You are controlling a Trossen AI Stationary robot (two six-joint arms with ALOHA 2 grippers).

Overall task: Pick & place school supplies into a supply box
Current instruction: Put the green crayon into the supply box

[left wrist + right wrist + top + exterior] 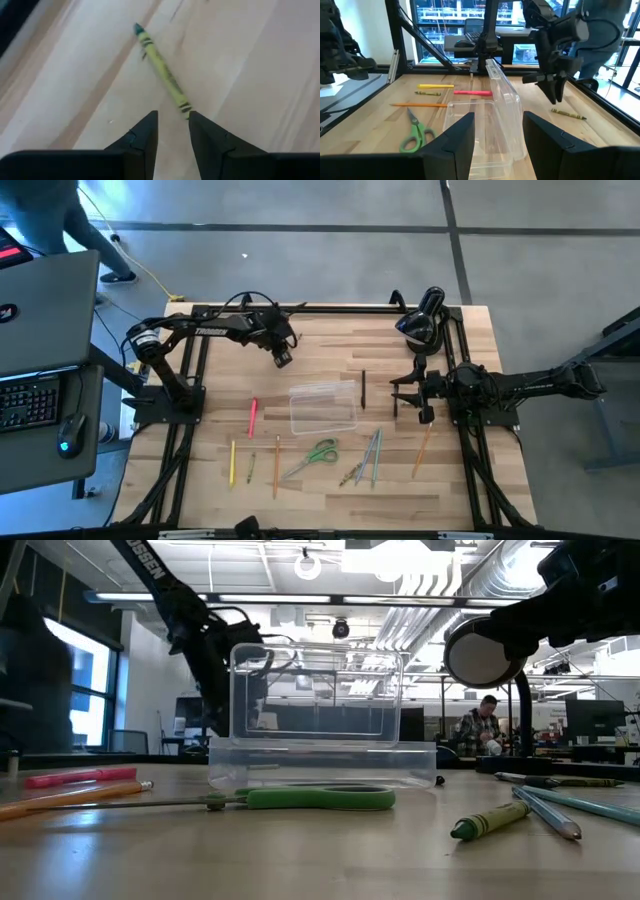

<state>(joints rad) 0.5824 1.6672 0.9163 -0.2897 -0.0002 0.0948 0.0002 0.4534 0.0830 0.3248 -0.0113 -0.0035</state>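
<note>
Centrally on the wooden table [330,490]: one clear plastic supply box [322,407], lid raised, nothing visible inside.

Left gripper [283,358]: hangs over the table just behind the box, slightly to its left; fingers [142,137] a little apart, holding nothing. Just ahead of its tips lies a yellow-green crayon [162,71] flat on the wood, not touched.

Right gripper [408,393]: sits just right of the box at the box's own level; fingers [455,132] partly open, empty, pointed at the open box.

Loose supplies, all lying on the table outside the box:
- pink marker [253,416], left of the box;
- yellow crayon [232,462] and a small green crayon [251,467], front left;
- orange pencil [277,465], beside those;
- green-handled scissors [313,456], in front of the box;
- a cluster of grey and green pencils [367,459], front right;
- a dark pen [364,389], just right of the box;
- an orange pencil [422,449], further right.

Black rounded device [420,322]: far right corner.
</note>
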